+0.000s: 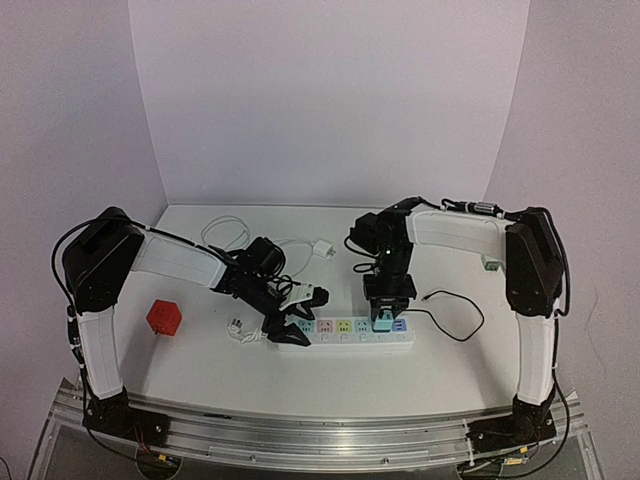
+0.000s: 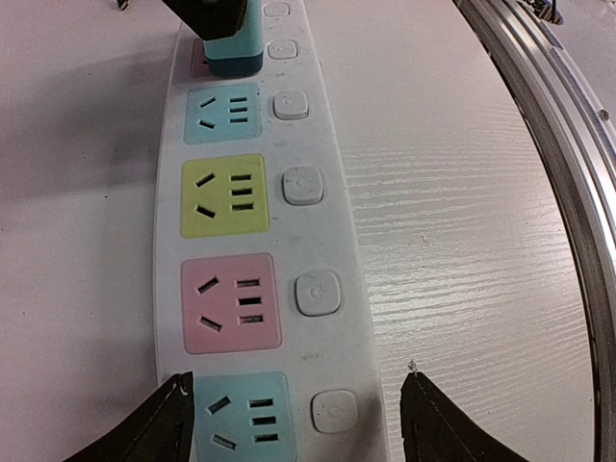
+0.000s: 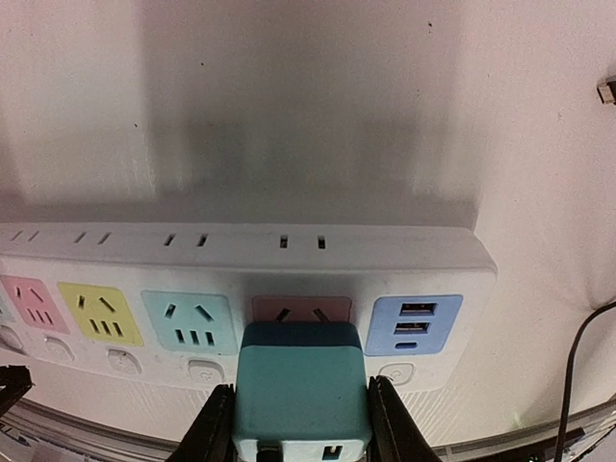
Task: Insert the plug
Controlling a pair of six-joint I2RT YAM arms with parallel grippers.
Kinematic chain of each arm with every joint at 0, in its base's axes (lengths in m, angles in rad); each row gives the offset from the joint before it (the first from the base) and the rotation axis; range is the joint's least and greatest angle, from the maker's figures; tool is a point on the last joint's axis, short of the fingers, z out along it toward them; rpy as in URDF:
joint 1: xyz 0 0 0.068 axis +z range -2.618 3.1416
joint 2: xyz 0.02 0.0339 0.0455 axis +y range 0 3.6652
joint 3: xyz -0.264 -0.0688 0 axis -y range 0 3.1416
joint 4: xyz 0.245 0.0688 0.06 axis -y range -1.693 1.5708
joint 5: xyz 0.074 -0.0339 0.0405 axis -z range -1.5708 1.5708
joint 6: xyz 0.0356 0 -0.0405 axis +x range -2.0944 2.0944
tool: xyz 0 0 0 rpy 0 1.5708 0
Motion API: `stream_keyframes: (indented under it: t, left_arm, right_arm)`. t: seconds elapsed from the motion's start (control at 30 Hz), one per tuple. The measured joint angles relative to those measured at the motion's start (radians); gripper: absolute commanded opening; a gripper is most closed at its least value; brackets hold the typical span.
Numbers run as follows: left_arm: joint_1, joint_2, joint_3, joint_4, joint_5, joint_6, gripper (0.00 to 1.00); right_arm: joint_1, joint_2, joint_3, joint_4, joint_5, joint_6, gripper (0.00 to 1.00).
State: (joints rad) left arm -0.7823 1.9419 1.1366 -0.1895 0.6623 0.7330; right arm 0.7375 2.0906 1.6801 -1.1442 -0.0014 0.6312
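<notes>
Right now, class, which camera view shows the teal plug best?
Right wrist: the teal plug fills the near centre between the fingers, at the pink socket. Top view shows it tiny under the arm; left wrist crops it at the top edge.

White table (image 1: 200, 385), plain pale walls (image 1: 320, 100)

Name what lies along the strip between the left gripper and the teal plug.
Left wrist view: three empty sockets, pink socket, yellow socket and light blue socket, between left gripper and teal plug.
</notes>
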Motion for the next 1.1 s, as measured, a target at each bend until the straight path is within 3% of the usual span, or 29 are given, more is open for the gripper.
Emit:
stream_keyframes:
  t: [1.1]
  left_arm:
    - [0.001,-0.002,0.0,0.0,-0.001,0.0,0.73]
  right_arm:
    - [0.064,-0.074,-0.168,0.174,0.136,0.055,0.0]
